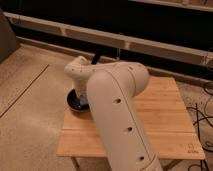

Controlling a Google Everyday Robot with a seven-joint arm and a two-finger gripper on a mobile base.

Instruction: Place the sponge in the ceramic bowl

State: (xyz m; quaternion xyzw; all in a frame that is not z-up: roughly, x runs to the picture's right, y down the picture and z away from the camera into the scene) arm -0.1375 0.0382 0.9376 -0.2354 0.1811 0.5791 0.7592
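Camera view: dark, glossy, round ceramic bowl (pixel 75 102) at 10 o'clock on pale wooden table (pixel 165 111), right at its left edge. Gripper (pixel 83 96) low over bowl, mostly hidden behind smooth white arm (pixel 117 112); spread or pinching, cannot tell. Sponge mostly hidden, so axis unreadable. Bare wood toward 3 o'clock.

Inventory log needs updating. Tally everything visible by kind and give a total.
Bowls: 1, the dark ceramic bowl at the table's left end
Tables: 1, the wooden table
Robot arms: 1, the white arm, its pincer down at the bowl, mostly hidden
Sponge: 1, partly in view
Total: 4
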